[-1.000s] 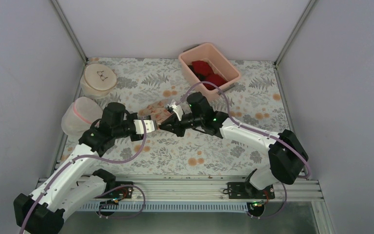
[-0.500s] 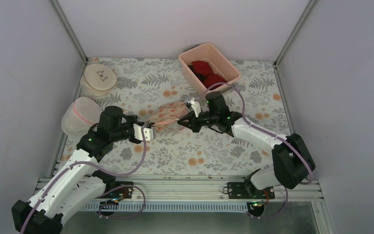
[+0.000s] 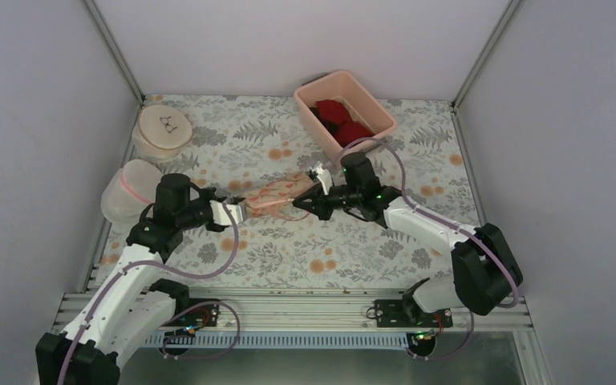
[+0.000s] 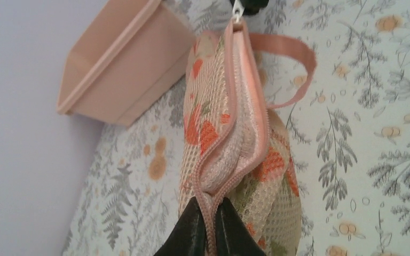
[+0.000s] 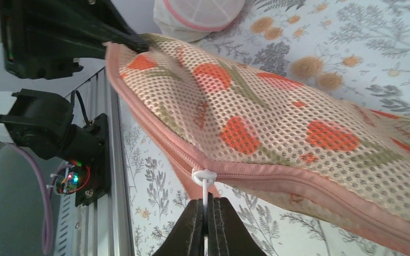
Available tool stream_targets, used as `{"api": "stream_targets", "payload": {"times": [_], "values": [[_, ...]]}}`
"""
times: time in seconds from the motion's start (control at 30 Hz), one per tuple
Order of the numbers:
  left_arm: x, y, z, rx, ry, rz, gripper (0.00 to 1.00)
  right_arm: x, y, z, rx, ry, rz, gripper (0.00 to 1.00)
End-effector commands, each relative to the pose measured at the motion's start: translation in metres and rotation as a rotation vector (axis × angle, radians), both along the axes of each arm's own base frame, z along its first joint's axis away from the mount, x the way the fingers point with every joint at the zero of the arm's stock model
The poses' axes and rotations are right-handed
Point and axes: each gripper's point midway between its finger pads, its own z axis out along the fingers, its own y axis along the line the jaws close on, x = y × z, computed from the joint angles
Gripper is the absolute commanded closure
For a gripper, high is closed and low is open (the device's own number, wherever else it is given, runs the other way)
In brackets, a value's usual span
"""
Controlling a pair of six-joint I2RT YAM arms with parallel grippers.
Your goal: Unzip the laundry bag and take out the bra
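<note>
The laundry bag [image 3: 275, 196], cream mesh with orange-red flowers and pink zip trim, hangs edge-on above the table, stretched between both grippers. My left gripper [image 3: 241, 211] is shut on the pink zip trim at the bag's [image 4: 229, 128] near end [image 4: 209, 216]. My right gripper [image 3: 309, 197] is shut on the white zip pull [image 5: 204, 178] at the far end, its fingertips [image 5: 197, 213] pinching the pull's stem. Between the two grips the zip tracks gape, showing pale mesh lining [image 4: 240, 144]. The bra is hidden.
A pink bin [image 3: 373, 108] with red garments stands at the back right. A round beige bag [image 3: 163, 128] and a white mesh dome bag [image 3: 128, 191] sit at the left. The bag's pink loop handle [image 4: 299, 58] dangles. The metal rail [image 3: 289, 309] runs along the near edge.
The grippers have drawn apart, the right one going right with the zip pull and the left one going left. The bag now stretches edge-on between them, its zip opened further.
</note>
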Motion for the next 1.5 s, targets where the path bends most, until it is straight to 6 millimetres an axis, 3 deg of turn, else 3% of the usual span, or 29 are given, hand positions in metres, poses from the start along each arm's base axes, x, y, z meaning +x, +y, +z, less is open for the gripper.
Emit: {"api": "stream_targets", "payload": {"times": [0.0, 0.1, 0.13, 0.2, 0.3, 0.43, 0.53, 0.7, 0.97, 1.1, 1.2, 1.47], "values": [[0.007, 0.027, -0.039, 0.079, 0.073, 0.096, 0.85, -0.002, 0.013, -0.006, 0.006, 0.017, 0.0, 0.96], [-0.005, 0.026, -0.053, 0.116, 0.111, 0.042, 0.34, -0.01, 0.031, -0.004, 0.017, 0.022, 0.041, 0.96], [-0.014, 0.023, -0.055, 0.127, 0.124, -0.004, 0.21, -0.013, 0.036, -0.003, 0.021, 0.023, 0.053, 0.96], [-0.031, 0.015, -0.049, 0.137, 0.124, -0.108, 0.06, -0.016, 0.046, -0.002, 0.025, 0.024, 0.07, 0.96], [-0.047, 0.004, -0.039, 0.122, 0.163, -0.175, 0.0, -0.02, 0.059, 0.002, 0.034, 0.025, 0.096, 0.96], [-0.048, -0.018, -0.022, 0.019, 0.25, -0.148, 0.0, -0.027, 0.074, 0.007, 0.041, 0.018, 0.129, 0.96], [-0.042, -0.028, -0.02, -0.041, 0.297, -0.103, 0.04, -0.028, 0.079, 0.006, 0.036, 0.02, 0.135, 0.96], [-0.013, -0.024, -0.022, -0.055, 0.241, 0.034, 0.39, -0.035, 0.083, 0.006, 0.031, 0.021, 0.158, 0.96], [-0.016, -0.027, -0.036, -0.023, 0.226, 0.024, 0.65, -0.038, 0.085, 0.014, 0.045, 0.004, 0.169, 0.96], [-0.012, -0.025, -0.03, -0.03, 0.207, 0.046, 0.96, -0.038, 0.084, 0.015, 0.046, -0.003, 0.168, 0.96], [-0.018, -0.027, -0.026, -0.022, 0.204, 0.008, 0.98, -0.032, 0.08, 0.012, 0.026, -0.011, 0.13, 0.96], [-0.013, -0.014, -0.046, 0.085, 0.128, 0.032, 0.98, -0.008, 0.046, -0.012, -0.059, 0.045, -0.006, 0.96]]}}
